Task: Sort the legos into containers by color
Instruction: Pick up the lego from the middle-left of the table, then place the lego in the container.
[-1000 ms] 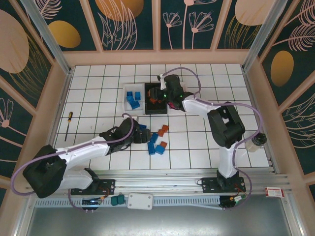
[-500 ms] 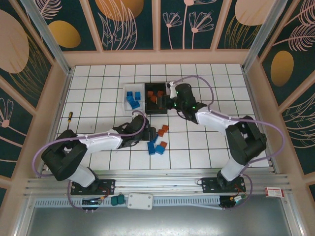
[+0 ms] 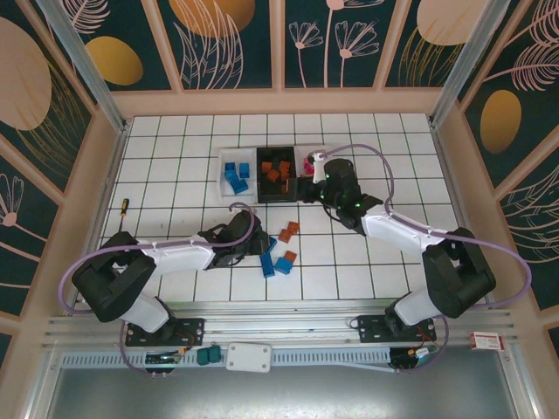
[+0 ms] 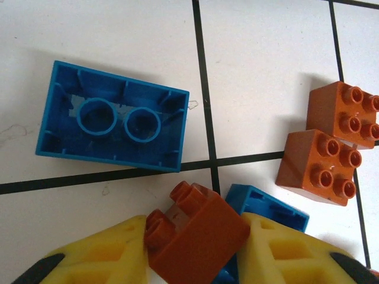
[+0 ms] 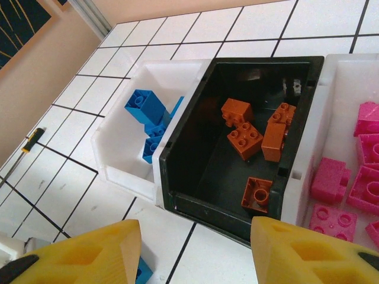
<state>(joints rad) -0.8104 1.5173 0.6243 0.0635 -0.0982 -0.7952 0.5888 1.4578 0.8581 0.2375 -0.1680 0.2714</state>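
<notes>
Left gripper (image 4: 192,251) shut tight on brown brick (image 4: 198,231), brick slanted between jaws. Black tray (image 3: 259,179) with other brown bricks (image 5: 246,137) lies ahead of it, bit right. Right gripper (image 5: 195,255) open, holds nothing, hangs just before that tray

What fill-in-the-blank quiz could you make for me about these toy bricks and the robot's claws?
1. The left claw is clamped on a brick coloured ____.
2. The sorted orange-brown bricks lie in the ____ tray.
3. Blue bricks fill one white tray; the other white tray holds ____ bricks.
4. The right claw, its jaws apart, holds ____.

Missing words: orange-brown; black; pink; nothing.
</notes>
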